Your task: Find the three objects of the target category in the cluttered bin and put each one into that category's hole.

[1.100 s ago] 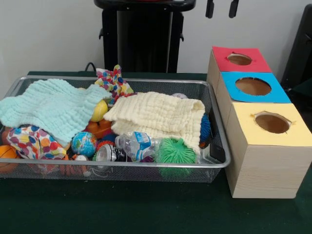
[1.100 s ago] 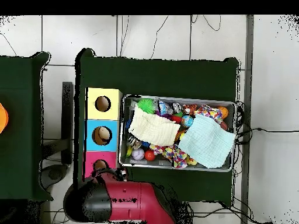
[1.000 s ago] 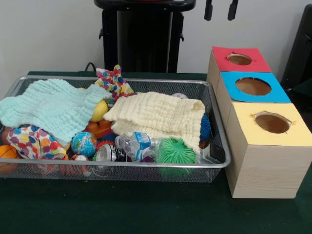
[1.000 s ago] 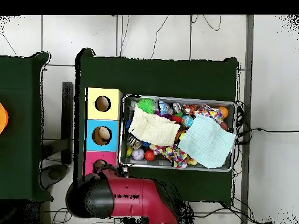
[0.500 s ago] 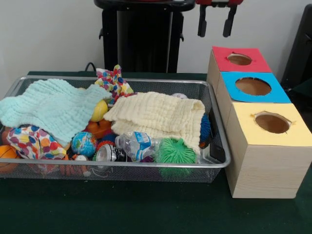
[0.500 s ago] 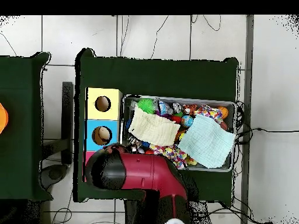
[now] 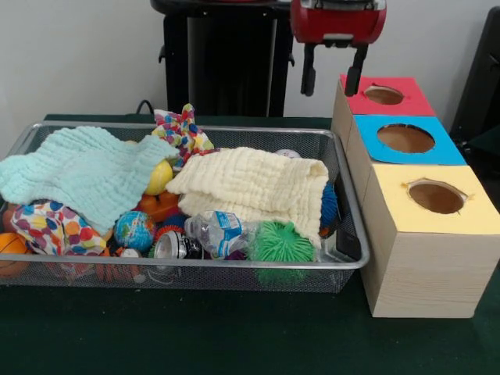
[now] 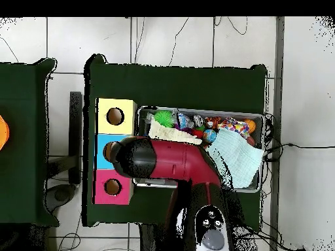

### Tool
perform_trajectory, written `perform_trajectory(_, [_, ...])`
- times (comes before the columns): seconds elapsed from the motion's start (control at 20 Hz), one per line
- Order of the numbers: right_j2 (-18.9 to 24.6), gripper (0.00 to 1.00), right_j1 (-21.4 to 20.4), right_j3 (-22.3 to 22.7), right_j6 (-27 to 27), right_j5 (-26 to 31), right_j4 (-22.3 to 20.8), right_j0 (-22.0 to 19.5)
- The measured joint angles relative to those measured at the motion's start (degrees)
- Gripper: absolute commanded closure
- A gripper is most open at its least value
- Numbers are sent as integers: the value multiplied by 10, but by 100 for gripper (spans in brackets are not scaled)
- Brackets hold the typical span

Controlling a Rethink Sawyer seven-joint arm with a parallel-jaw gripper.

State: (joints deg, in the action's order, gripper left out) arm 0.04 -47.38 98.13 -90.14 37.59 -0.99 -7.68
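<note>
The bin [image 7: 234, 266] is a wide silver wire-mesh tray full of toys; its rim also shows in the overhead view [image 8: 260, 117]. A mint cloth [image 7: 78, 172] and a cream cloth [image 7: 258, 183] cover much of the contents. A green spiky ball [image 7: 281, 242], a small water bottle [image 7: 219, 230], a globe ball [image 7: 134, 229] and a yellow ball [image 7: 160, 178] lie near the front. My gripper [image 7: 330, 82] hangs open and empty high over the bin's far right corner, beside the red box. In the overhead view the red arm [image 8: 170, 163] hides the gripper.
Three wooden boxes with round holes stand right of the bin: red-topped [image 7: 383, 95], blue-topped [image 7: 406, 139], yellow-topped [image 7: 436, 197]. The black pedestal [image 7: 226, 62] stands behind the bin. A polka-dot cloth [image 7: 47, 226] and an orange ball [image 7: 12, 250] lie at the bin's left end.
The arm has swung from beside the red box out over the bin. The gripper has come down and shifted left in the front view. The bin's contents have not moved.
</note>
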Motion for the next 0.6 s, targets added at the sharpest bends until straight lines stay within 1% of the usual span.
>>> perform_trajectory(0.25, [12, 0, 37, -60, 0, 23, -10, -23])
perform_trajectory(0.6, [39, 0, 75, -140, 0, 68, -34, -54])
